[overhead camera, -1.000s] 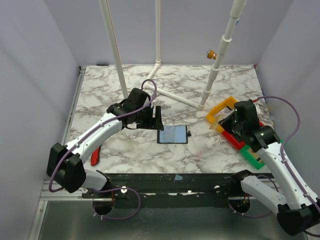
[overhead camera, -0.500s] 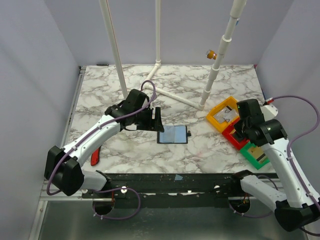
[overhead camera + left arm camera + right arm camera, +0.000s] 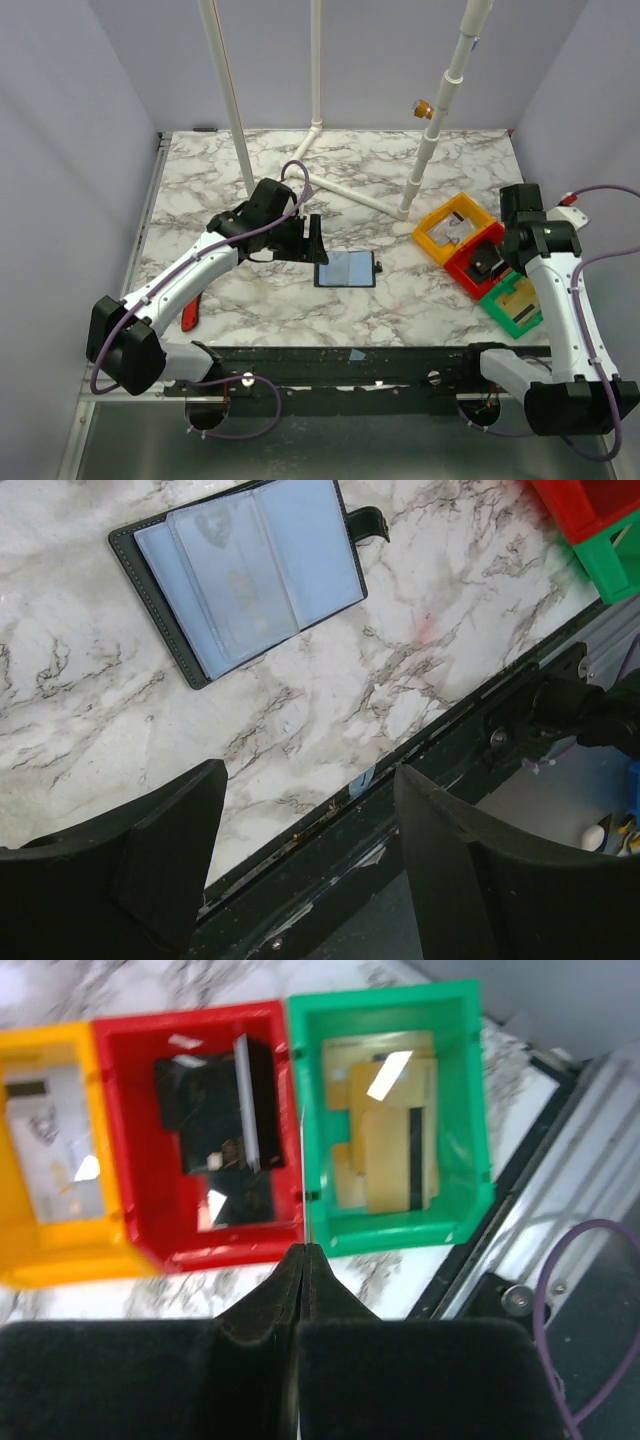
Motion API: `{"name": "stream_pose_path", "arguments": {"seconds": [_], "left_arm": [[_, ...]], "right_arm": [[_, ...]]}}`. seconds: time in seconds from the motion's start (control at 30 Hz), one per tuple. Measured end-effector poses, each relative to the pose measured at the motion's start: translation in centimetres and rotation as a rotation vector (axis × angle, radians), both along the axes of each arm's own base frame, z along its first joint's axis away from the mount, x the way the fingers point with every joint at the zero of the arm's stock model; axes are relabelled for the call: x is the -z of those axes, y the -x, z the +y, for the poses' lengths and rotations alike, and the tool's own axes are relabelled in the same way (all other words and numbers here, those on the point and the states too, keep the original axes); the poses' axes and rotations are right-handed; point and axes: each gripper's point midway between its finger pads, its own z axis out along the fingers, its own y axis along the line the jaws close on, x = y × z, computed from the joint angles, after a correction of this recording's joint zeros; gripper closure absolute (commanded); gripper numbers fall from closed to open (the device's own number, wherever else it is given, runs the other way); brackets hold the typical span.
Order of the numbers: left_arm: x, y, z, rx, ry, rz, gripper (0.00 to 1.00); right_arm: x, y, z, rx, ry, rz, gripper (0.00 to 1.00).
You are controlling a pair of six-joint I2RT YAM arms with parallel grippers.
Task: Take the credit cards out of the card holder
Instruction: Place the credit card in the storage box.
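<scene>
Marble desk [image 3: 250,180] first, biggest thing in the room, w/ everything sitting on it. Left arm [image 3: 190,275] reaches in toward the middle. Right arm [image 3: 560,290] is off at the right edge, up over three bins in a row: yellow bin [image 3: 60,1260], red bin [image 3: 200,1015], green bin [image 3: 380,995].

Card holder [image 3: 346,268] lies open & flat near desk centre, long axis running left-right across the desk, its tab [image 3: 379,266] on the end twd the bins. Left jaws hang just beside the holder's left end, a bit further back on the desk, not touching it. Right jaws are well apart from it, so the left arm is clearly the nearer one. My guess is the next pull falls to it, coming in along that long axis.

Credit cards next. Pale blue-grey ones [image 3: 235,585] sit in the holder's sleeves. Tan ones [image 3: 385,1140] lie in the green bin, so I'd call the job partly done.

Left jaws: spread wide, nothing btwn them. From the wrist view the holder sits ahead of the tips, at a slant. Right jaws: pressed tight together. A thin pale sliver rises from the tips, maybe a card edge-on, can't tell.
</scene>
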Motion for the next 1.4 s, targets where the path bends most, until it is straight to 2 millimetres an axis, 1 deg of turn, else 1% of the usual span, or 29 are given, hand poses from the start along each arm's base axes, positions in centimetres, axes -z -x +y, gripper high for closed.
{"name": "stream_pose_path", "arguments": {"seconds": [0.03,0.13,0.2,0.27,0.63,0.87,1.0,1.17,1.2,1.23,1.27,1.37,1.4], "left_arm": [[0.0,0.0,0.0,0.001,0.001,0.0,0.3],[0.0,0.0,0.0,0.002,0.002,0.001,0.3],[0.0,0.1,-0.1,0.004,0.004,0.002,0.3],[-0.1,0.1,-0.1,0.004,0.006,0.001,0.3],[0.3,0.3,-0.2,0.013,0.012,0.011,0.3],[0.2,0.4,-0.3,0.018,0.019,0.014,0.3],[0.2,0.4,-0.4,0.019,0.02,0.014,0.3],[0.2,0.4,-0.4,0.019,0.021,0.013,0.3],[0.2,0.4,-0.4,0.019,0.021,0.013,0.3],[0.2,0.4,-0.4,0.019,0.021,0.013,0.3],[0.2,0.4,-0.4,0.019,0.021,0.013,0.3],[0.2,0.4,-0.4,0.019,0.021,0.013,0.3],[0.2,0.4,-0.4,0.019,0.021,0.013,0.3]], "right_arm": [[0.1,0.4,-1.2,0.044,0.006,0.012,0.99],[0.5,0.9,-3.4,0.109,0.019,0.057,0.99],[0.8,1.1,-4.4,0.14,0.024,0.084,0.99],[1.2,1.0,-5.1,0.152,0.027,0.11,0.99],[3.2,0.2,-7.5,0.193,0.029,0.196,0.99],[5.7,0.8,-8.7,0.23,-0.005,0.292,0.99],[6.0,1.1,-9.1,0.244,-0.014,0.31,0.99],[6.3,1.0,-9.2,0.241,-0.015,0.322,0.99],[6.3,1.0,-9.2,0.242,-0.016,0.322,0.98],[6.3,1.0,-9.2,0.243,-0.016,0.323,0.94],[6.3,1.0,-9.2,0.243,-0.016,0.322,0.87],[6.3,1.0,-9.2,0.244,-0.016,0.322,0.72],[6.3,1.0,-9.2,0.244,-0.016,0.322,0.65]]}}
